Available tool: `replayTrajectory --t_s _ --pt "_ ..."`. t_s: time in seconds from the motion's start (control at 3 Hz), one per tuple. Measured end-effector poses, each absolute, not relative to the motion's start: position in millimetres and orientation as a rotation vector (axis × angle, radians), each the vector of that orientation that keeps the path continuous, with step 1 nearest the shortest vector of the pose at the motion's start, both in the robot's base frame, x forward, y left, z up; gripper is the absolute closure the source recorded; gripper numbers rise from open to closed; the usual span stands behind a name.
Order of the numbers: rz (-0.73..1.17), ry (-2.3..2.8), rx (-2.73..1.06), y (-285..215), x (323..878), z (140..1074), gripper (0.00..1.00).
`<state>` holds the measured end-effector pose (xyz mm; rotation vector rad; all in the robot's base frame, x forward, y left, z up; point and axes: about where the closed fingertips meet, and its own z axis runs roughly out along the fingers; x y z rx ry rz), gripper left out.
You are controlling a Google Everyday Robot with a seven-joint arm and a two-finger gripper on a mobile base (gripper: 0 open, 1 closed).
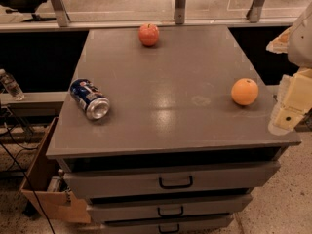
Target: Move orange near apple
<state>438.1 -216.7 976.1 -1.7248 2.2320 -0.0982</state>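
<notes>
The orange (244,91) sits on the grey cabinet top (165,87) near its right edge. The apple (148,34), red-orange with a paler patch, sits at the far edge, left of centre. The two fruits are far apart. My gripper (292,106) shows as cream-coloured parts at the right border, just right of the orange and beside the cabinet's right edge. It holds nothing that I can see.
A blue soda can (89,99) lies on its side at the left of the top. Drawers with dark handles (175,182) are below. A cardboard box (46,179) and cables are on the floor at the left. A plastic bottle (10,85) stands on a ledge at far left.
</notes>
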Motion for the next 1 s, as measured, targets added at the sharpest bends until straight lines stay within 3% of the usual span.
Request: replayTrajectory --t_s 0.33,1.0 --pt "-0.098 2.232 -1.725 -217 438 976 0.0" --pt "-0.016 2.194 -1.554 -260 490 952 0.0"
